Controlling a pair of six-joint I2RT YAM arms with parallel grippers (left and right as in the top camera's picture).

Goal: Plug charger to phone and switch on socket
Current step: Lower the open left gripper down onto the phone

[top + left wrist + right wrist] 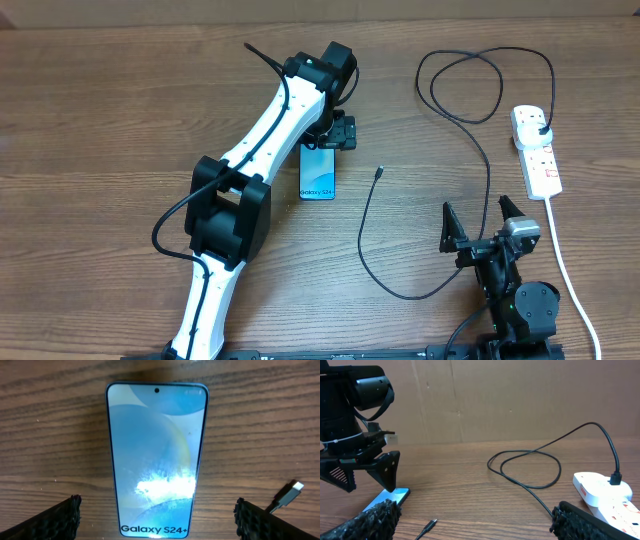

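Note:
The phone (318,176) lies flat on the wooden table, its light blue screen showing "Galaxy S24+"; it fills the left wrist view (156,460). My left gripper (335,135) hovers over the phone's far end, open, with the fingers spread wider than the phone (157,517). The charger cable (372,240) loops across the table; its connector tip (379,172) lies loose to the right of the phone and shows in the left wrist view (291,491). Its black plug (541,127) sits in the white socket strip (538,152). My right gripper (482,222) is open and empty near the table's front.
The socket's white cord (565,262) runs down the right side past my right arm. The cable's far loop (530,462) lies between the phone and the socket strip (605,492). A cardboard wall stands behind the table.

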